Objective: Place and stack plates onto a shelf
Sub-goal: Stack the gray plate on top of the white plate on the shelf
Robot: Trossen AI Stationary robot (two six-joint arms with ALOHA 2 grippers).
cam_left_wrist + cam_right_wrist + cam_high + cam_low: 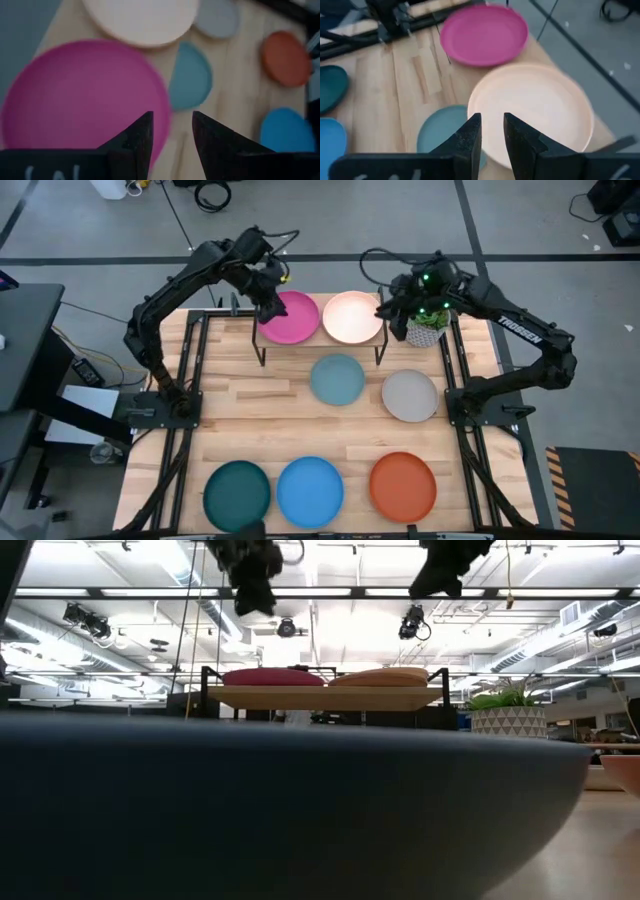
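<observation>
I saw the magenta plate [291, 317] and cream plate [352, 316] side by side on the shelf [322, 340] at twelve o'clock. My left gripper [268, 306] hovered at the magenta's nine o'clock edge, released and empty; my right gripper [394, 308] at the cream's three o'clock, likewise released.

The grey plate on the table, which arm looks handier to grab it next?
Probably the right arm. The grey plate lies on the right side of the table, closer to the right hand than to the left hand, which hovers over the magenta plate.
</observation>
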